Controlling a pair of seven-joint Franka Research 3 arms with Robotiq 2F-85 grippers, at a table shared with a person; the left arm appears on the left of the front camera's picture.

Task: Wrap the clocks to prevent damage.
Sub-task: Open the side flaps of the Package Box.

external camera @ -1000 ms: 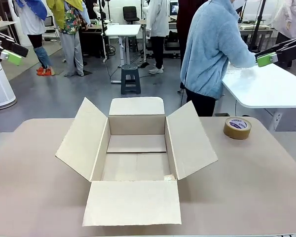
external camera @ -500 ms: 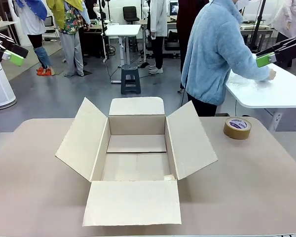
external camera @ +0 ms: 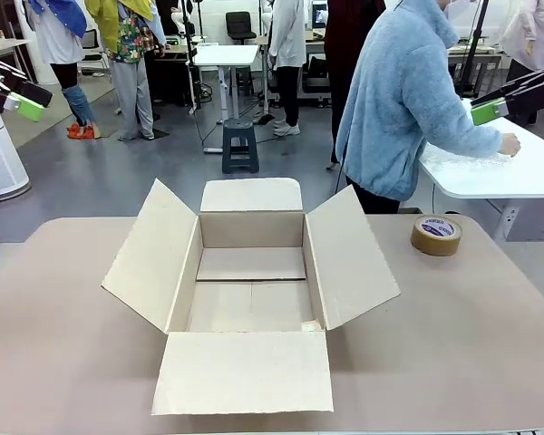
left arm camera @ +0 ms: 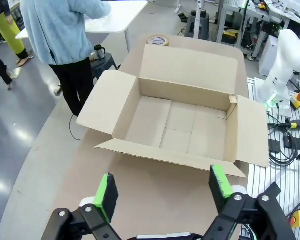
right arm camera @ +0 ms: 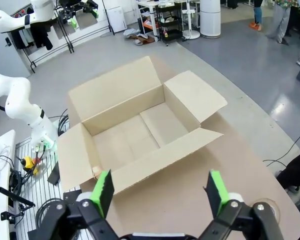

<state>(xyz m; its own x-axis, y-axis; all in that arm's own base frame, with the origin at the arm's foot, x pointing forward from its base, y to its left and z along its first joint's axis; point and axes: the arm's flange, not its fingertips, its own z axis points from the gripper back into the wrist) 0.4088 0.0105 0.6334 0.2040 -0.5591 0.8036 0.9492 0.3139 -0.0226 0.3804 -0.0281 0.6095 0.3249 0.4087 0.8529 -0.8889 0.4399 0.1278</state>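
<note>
The clocks are out of view. An open cardboard box (external camera: pixel 251 304) sits mid-table with all its flaps spread and nothing inside; it lies ahead of my fingers in the left wrist view (left arm camera: pixel 185 125) and the right wrist view (right arm camera: pixel 125 140). My left gripper (external camera: pixel 23 98) hangs high at the far left, well off the box. Its green pads stand wide apart, open on nothing (left arm camera: pixel 164 189). My right gripper (external camera: pixel 490 101) is raised at the far right, also open and holding nothing (right arm camera: pixel 159 190).
A roll of brown tape (external camera: pixel 436 234) lies on the table right of the box, also visible in the left wrist view (left arm camera: pixel 158 40). A person in a light blue fleece (external camera: pixel 399 100) stands beyond the table, turned away, hand (external camera: pixel 509 143) on a white side table (external camera: pixel 490 172).
The person has reached farther right across the white side table. Both arms and the box stay where they were.
</note>
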